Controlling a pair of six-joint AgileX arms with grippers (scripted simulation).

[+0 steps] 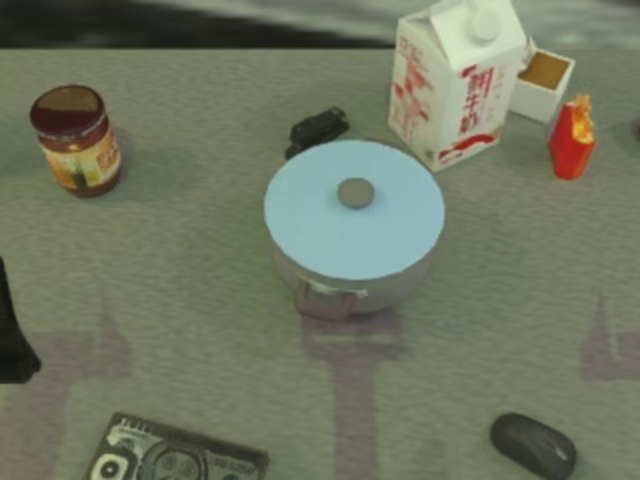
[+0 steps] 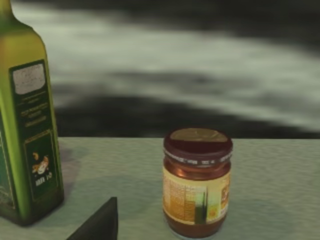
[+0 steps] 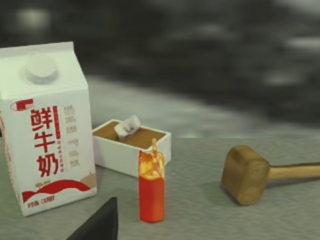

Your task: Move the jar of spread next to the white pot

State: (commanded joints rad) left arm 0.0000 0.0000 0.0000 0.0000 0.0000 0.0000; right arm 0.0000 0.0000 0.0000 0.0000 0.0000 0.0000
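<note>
Top view first: one jar of spread [image 1: 76,140] is seen upright near the table's far left, lid on, well apart from the one white pot [image 1: 352,222] in the middle, which is round and capped by a flat pale-blue lid with a small grey knob. One milk carton [image 1: 453,80] stands behind the pot, with one small white open box [image 1: 543,84] holding something brown just beside it, and one red fries-style carton [image 1: 572,137] near that. One dark mouse [image 1: 533,444] is seen at the front right. A bit of the left arm [image 1: 14,335] shows at the left edge.

Left wrist view: the glass jar [image 2: 197,182] is shown closed, beside one green bottle [image 2: 27,120]. Finger state can't be told.

Right wrist view: carton [image 3: 47,127], box [image 3: 131,145], fries [image 3: 151,186], plus one wooden mallet [image 3: 252,174]. Fingers can't be told either.
</note>
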